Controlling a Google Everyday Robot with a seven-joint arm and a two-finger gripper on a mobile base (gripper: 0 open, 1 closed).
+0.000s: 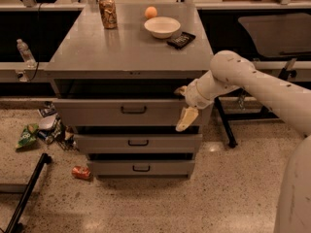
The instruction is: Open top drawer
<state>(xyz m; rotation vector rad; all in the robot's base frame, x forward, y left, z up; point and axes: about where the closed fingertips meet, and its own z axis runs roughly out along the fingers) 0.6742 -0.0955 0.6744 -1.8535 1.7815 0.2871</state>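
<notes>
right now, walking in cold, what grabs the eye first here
The big white arm reaching in from the right, its gripper at the right end of the top drawer front. Next, the white bowl, orange and can on the grey cabinet top, and litter on the floor at left.

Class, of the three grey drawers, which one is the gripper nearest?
The top drawer, the tallest and widest front: the gripper is at its right end, above the middle drawer and bottom drawer.
</notes>
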